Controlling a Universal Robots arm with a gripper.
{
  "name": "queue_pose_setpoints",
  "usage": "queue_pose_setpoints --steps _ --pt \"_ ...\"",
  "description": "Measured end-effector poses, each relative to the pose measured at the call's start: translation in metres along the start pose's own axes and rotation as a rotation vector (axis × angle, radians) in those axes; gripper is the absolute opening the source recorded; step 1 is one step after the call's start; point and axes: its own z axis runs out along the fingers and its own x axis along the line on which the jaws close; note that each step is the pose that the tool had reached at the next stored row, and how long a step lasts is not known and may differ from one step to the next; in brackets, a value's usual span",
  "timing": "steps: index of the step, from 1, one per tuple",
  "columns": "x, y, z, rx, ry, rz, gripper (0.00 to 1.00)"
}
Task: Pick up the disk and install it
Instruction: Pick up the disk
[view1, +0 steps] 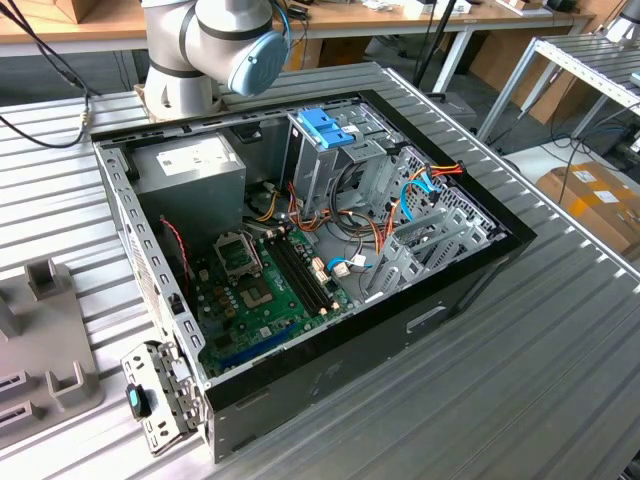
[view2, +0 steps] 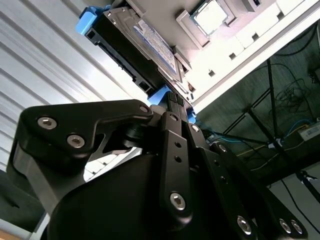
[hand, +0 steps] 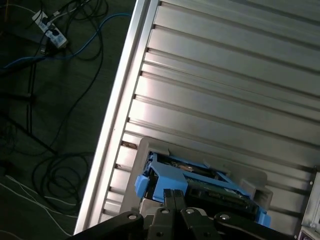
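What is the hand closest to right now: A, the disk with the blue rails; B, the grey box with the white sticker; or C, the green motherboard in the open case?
A: in the second wrist view the hand sits right at one end of the blue-railed disk.

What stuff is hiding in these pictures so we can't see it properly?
1. Second wrist view: the near end of the disk is covered by the gripper.
2. First wrist view: the near side of the disk is hidden behind the gripper and cut off by the picture's edge.
3. Exterior view: most of the arm is cut off by the top edge.
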Motion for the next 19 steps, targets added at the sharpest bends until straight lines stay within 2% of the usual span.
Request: queue_pose_setpoints --steps 19 --pt "0.0000 0.0000 0.0000 0.0001 -0.0013 -0.046 0.11"
